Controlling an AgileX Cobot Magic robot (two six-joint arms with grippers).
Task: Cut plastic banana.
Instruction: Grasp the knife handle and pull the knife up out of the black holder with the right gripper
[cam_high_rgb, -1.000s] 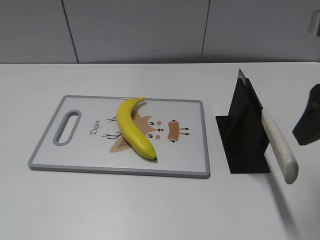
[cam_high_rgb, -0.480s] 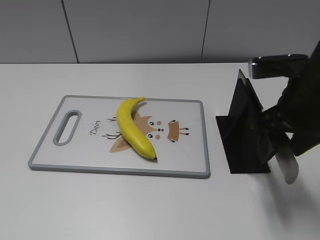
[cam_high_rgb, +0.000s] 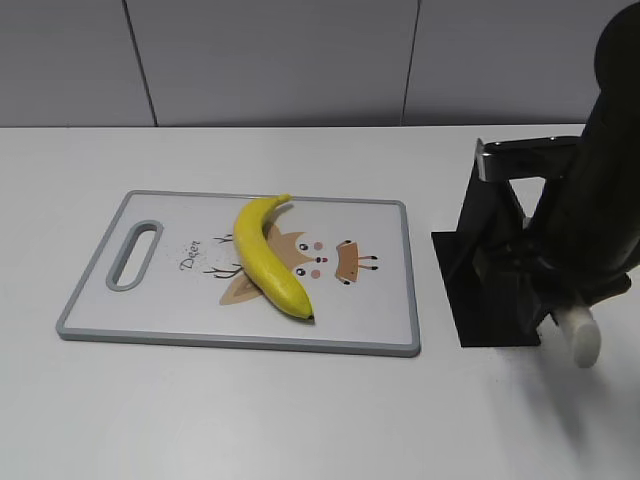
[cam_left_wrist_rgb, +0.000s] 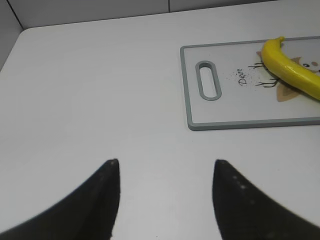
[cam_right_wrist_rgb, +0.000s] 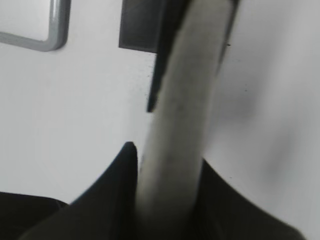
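Smooth curved bright yellow plastic banana lies on the grey-rimmed white rectangular cutting board, over its printed deer cartoon, stem toward the board's far edge, dark tip toward the near edge. Right of the board stands a black angular knife stand holding a knife with a long off-white handle. Right gripper is at the stand, both fingers flanking the handle and touching it, closed on it. Left gripper hovers over bare white table left of the board, fingers spread wide, holding nothing.
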